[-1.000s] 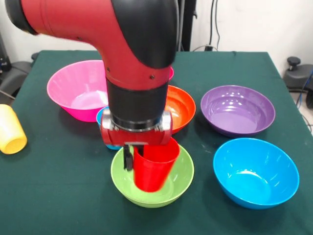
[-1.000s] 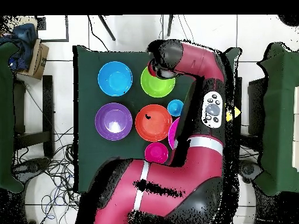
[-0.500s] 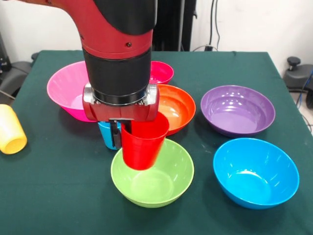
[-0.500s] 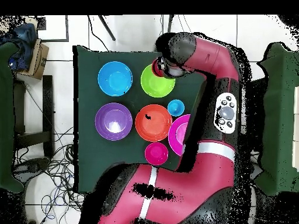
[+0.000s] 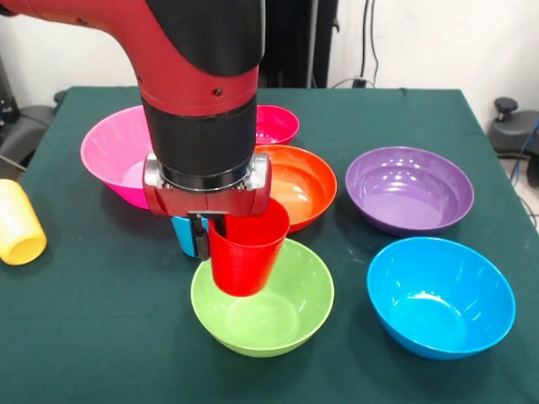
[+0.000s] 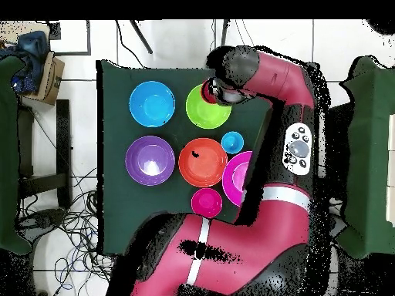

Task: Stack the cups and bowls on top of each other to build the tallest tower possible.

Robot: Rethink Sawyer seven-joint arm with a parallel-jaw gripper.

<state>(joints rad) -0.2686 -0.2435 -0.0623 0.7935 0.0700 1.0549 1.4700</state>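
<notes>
My gripper (image 5: 222, 241) is shut on the rim of the red cup (image 5: 246, 259) and holds it upright, just above the left rim of the lime green bowl (image 5: 282, 316). One black finger (image 5: 202, 243) shows outside the cup. The light blue cup (image 5: 182, 236) stands behind my wrist, mostly hidden. A yellow cup (image 5: 18, 224) lies on its side at the left table edge. In the overhead view the red cup (image 6: 207, 91) shows at the green bowl's (image 6: 205, 112) edge, under my arm. No tower stands.
Around the green bowl stand the hot pink bowl (image 5: 116, 156), small pink-red bowl (image 5: 279, 124), orange bowl (image 5: 301, 182), purple bowl (image 5: 410, 188) and blue bowl (image 5: 440, 296). The overhead view shows blue (image 6: 152, 103), purple (image 6: 150, 160), orange (image 6: 202, 162) and the light blue cup (image 6: 232, 142).
My gripper has lifted the red cup up out of the green bowl and shifted it left in the front view. It has barely moved in the last half second.
</notes>
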